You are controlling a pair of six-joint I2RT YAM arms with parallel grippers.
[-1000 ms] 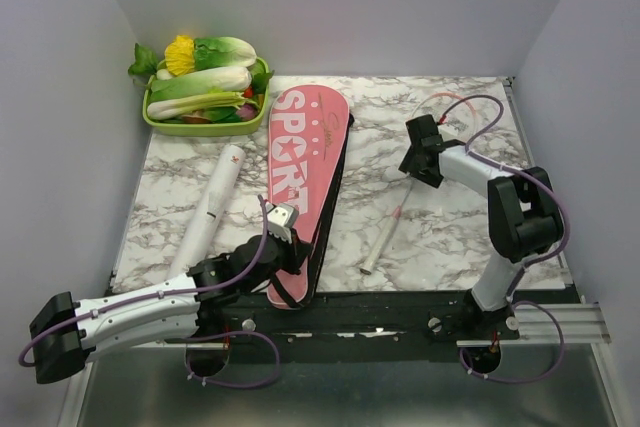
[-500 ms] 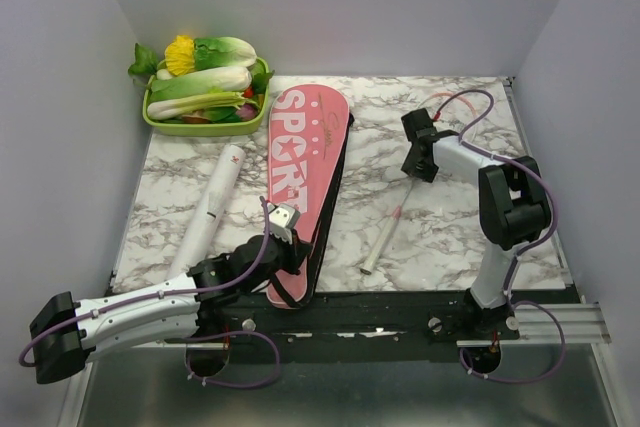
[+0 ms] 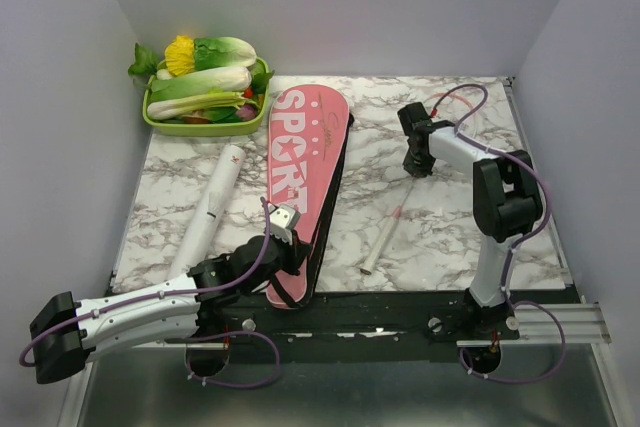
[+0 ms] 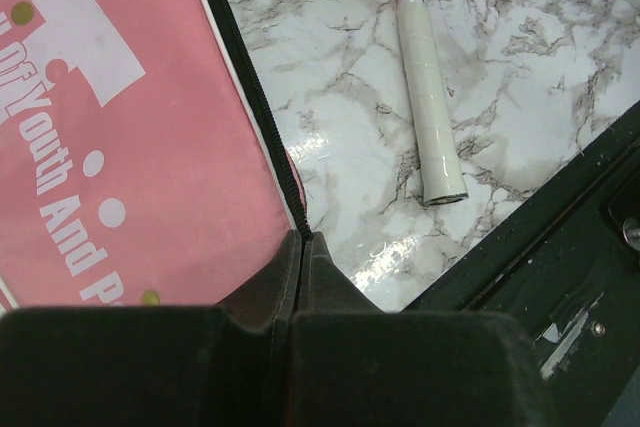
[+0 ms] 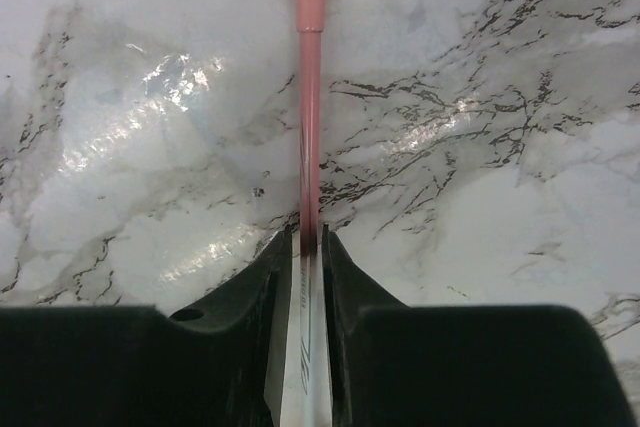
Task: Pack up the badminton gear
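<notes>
Since the racket [image 5: 310, 97] presumably had to go into the cover [image 4: 120, 147], the left tool [image 4: 303, 239] pinched the cover's zip edge while the right tool [image 5: 308, 239] gripped the racket's shaft on the tabletop [image 5: 480, 147].

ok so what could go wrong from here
The right end effector straddles the thin pink-white racket shaft lying flat on the marble table; a thin, low grip may slip or twist. The left end effector pinches the zipper edge of the long pink SPORT racket cover, which could drag it.
</notes>
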